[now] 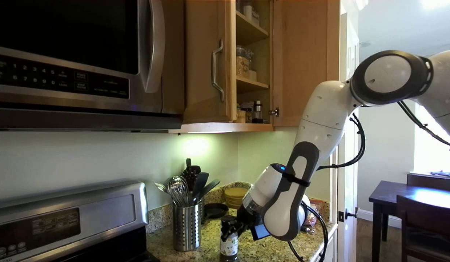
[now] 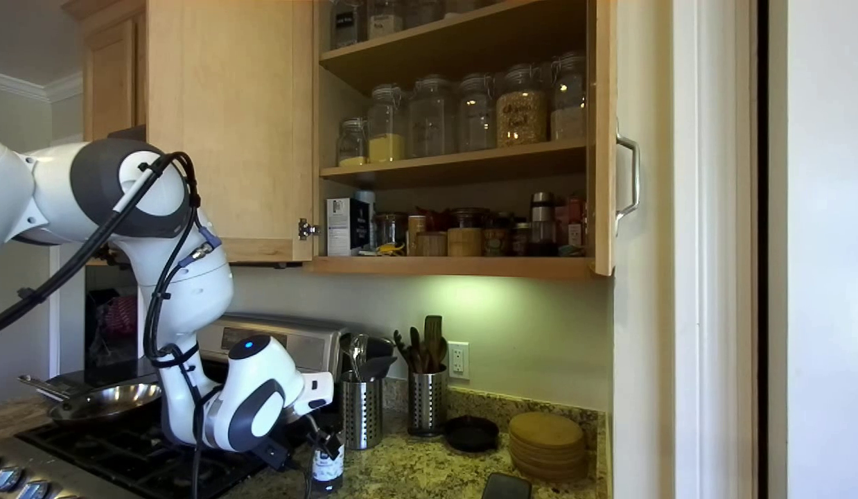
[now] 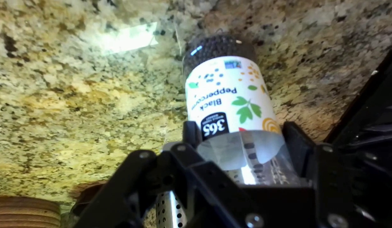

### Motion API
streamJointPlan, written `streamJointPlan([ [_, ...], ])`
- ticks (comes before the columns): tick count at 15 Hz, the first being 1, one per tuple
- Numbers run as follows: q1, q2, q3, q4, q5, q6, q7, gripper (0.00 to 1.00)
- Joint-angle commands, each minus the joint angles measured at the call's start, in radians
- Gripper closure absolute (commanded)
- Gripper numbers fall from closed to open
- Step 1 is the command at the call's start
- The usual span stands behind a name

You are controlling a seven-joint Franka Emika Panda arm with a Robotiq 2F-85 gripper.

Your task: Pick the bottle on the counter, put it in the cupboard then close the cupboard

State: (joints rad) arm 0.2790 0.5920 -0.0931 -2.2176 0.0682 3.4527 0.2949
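- We judge the task to be at its grasp: our hand (image 3: 243,136) has its fingers (image 3: 192,134) against both sides of the bottle (image 3: 230,88), so we read it as gripping the bottle.
- The bottle seems to stand upright on the tabletop (image 3: 88,110), near the edge that meets the stove (image 2: 117,454) and well apart from the back corner where the stack of round boards (image 2: 545,443) sits.
- Left for us, we judge: lifting it, setting it in the cupboard (image 2: 450,267), then closing up. Both cupboard doors (image 2: 230,125) stand open.
- We cannot make out the bottle's top among the dark fingers, nor how firmly they press.
- In an exterior view, the door with the handle (image 1: 207,65) covers much of the shelves.
- In an exterior view, the tabletop's front edge is cut off, as is a dark object (image 2: 506,486) we cannot name.
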Motion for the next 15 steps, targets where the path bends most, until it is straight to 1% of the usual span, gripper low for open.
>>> streamJointPlan([
  [1, -0.058, -0.029, 0.057, -0.013, 0.059, 0.000, -0.057, 0.58],
  [2, -0.066, -0.031, 0.063, -0.012, 0.067, 0.000, -0.061, 0.61],
  [4, -0.080, -0.041, 0.072, -0.012, 0.075, 0.000, -0.066, 0.62],
  [9, -0.062, -0.069, 0.052, -0.031, 0.101, 0.000, -0.092, 0.62],
  [12, -0.042, -0.111, 0.028, -0.087, 0.123, 0.000, -0.113, 0.62],
  [13, -0.050, -0.133, 0.035, -0.116, 0.117, 0.000, -0.123, 0.62],
  [15, -0.042, -0.176, 0.025, -0.160, 0.119, -0.014, -0.147, 0.62],
])
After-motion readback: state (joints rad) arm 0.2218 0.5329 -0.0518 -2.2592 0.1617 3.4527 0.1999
